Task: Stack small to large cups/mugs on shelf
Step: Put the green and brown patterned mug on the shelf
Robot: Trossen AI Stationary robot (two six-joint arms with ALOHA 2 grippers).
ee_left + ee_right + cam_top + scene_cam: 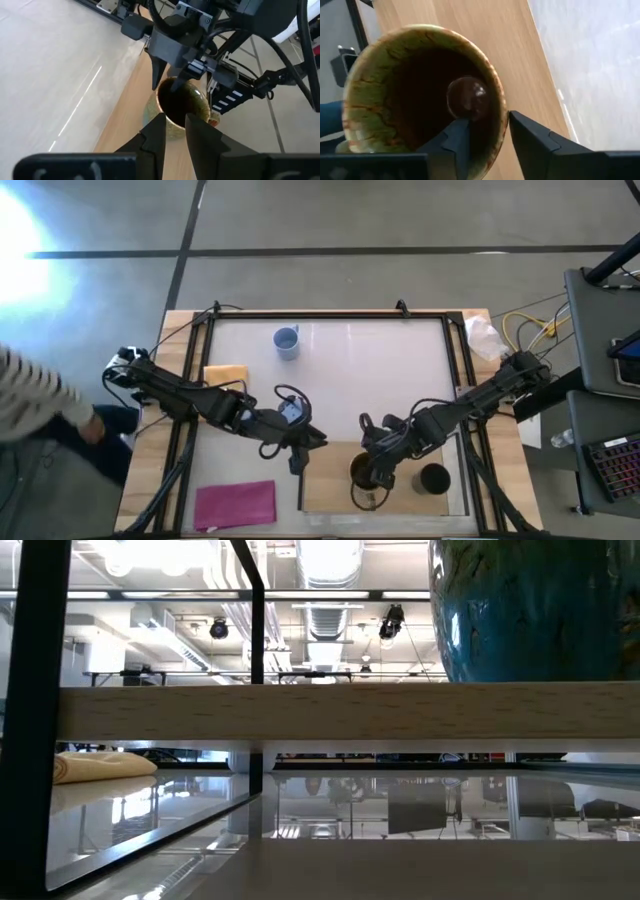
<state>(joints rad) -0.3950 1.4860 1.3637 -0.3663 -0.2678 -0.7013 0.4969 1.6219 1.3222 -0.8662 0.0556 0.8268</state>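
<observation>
Mug empty, right claw on rim

Bright, washed-out room with a fair bit of glare

Big white flare blows out the floor in the overhead's top-left corner, and the white tabletop looks pale and hazy. At table level the ceiling lights are overexposed and mirror off the glossy surface, while the blue mug right at the lens is soft. Both wrist shots are smeary, with light streaks on the table and the green-brown mug dark inside.
</observation>
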